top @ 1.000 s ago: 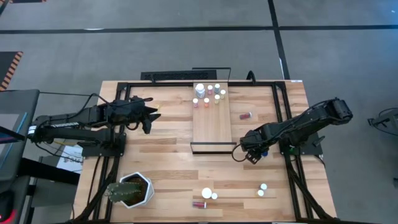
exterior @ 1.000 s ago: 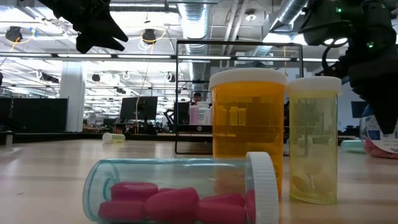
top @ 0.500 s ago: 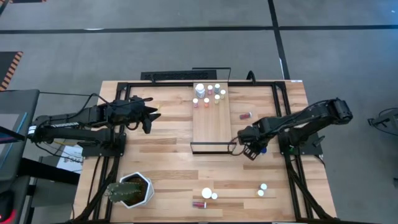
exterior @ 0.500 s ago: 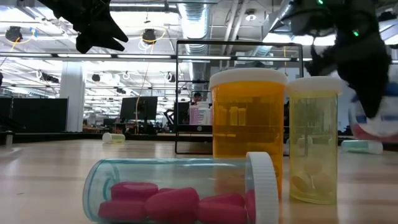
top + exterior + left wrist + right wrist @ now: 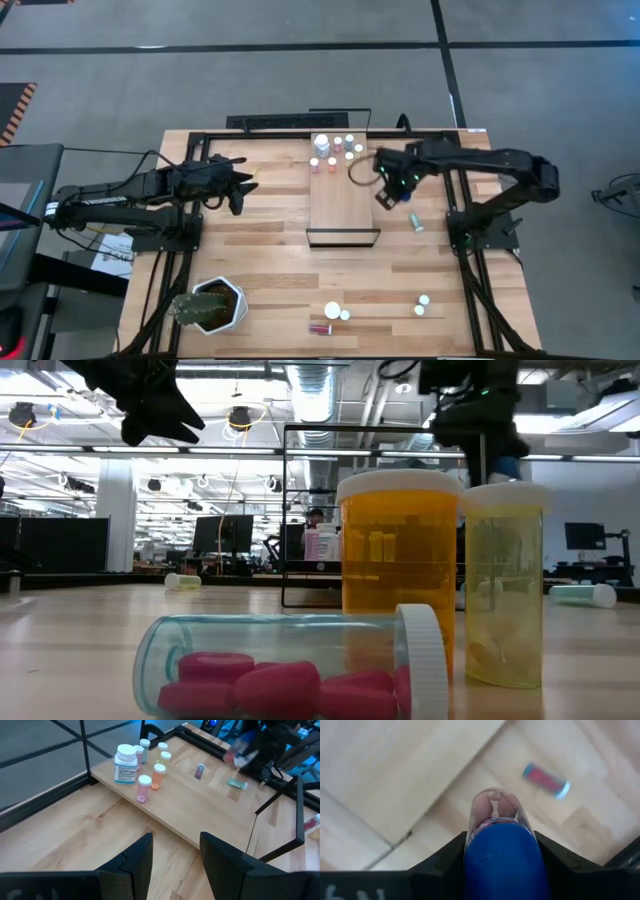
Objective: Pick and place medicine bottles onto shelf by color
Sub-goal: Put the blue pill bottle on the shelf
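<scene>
The shelf (image 5: pixel 340 205) lies at the table's middle, with several small bottles (image 5: pixel 335 150) standing on its far end. My right gripper (image 5: pixel 392 190) hovers just off the shelf's right edge, shut on a blue-capped bottle (image 5: pixel 500 860). A red bottle (image 5: pixel 546 780) and a teal one (image 5: pixel 415 222) lie on their sides on the table nearby. My left gripper (image 5: pixel 240 190) is open and empty, raised left of the shelf. More bottles (image 5: pixel 333 311) stand and lie near the front edge. My right gripper pinches the bottle's blue cap by its two sides (image 5: pixel 470 857) between the two fingers. The bottle lies along the fingers, its clear end (image 5: pixel 495 807) sticking out past the fingertips. It is lifted clear of the table and the shelf.
A white plant pot (image 5: pixel 215 305) stands at the near left. An orange bottle (image 5: pixel 400 560), a yellow one (image 5: pixel 503 580) and a lying clear one with pink pills (image 5: pixel 290 665) are close to the low camera. A dark frame (image 5: pixel 342 237) closes the shelf's near end.
My right gripper has risen and gone from beside the shelf's near right corner toward the table's far edge, carrying the blue-capped bottle clear of the table. The teal bottle stays lying where the arm was.
</scene>
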### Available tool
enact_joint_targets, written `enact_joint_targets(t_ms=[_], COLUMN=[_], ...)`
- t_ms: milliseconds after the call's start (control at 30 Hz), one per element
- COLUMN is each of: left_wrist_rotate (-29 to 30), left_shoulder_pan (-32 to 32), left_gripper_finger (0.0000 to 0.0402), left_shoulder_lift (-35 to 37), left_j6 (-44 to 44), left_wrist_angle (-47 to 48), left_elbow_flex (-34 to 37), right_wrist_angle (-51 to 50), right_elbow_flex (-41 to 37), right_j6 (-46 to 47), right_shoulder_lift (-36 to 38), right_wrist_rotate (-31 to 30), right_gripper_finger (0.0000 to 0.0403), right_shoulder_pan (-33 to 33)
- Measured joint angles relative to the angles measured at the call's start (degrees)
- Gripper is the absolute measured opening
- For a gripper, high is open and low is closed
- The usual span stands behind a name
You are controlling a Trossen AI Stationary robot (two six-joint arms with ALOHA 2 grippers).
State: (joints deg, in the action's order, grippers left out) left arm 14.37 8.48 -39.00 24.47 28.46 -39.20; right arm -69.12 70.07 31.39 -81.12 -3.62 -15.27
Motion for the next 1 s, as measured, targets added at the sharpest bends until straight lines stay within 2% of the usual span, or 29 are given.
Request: enact_joint_targets(t_ms=[300, 500, 1000], left_wrist_rotate=[-0.02, -0.02, -0.02], left_shoulder_pan=[0.01, 0.00, 0.01], left_gripper_finger=[0.0149, 0.0149, 0.0149], left_shoulder_lift=[0.00, 0.00, 0.00], left_j6=[0.00, 0.04, 0.13], left_wrist_angle=[2.50, 3.28, 3.97], left_elbow_flex=[0.00, 0.00, 0.00], right_wrist_angle=[-0.03, -0.21, -1.41], right_elbow_flex=[11.25, 18.09, 27.70], right_j6=[-14.24, -22.38, -33.78], right_shoulder_lift=[-14.04, -21.62, -33.66], right_wrist_rotate=[-1.58, -1.92, -2.51], right_gripper_finger=[0.0220, 0.0212, 0.0211], right_shoulder_pan=[-4.14, -4.87, -5.86])
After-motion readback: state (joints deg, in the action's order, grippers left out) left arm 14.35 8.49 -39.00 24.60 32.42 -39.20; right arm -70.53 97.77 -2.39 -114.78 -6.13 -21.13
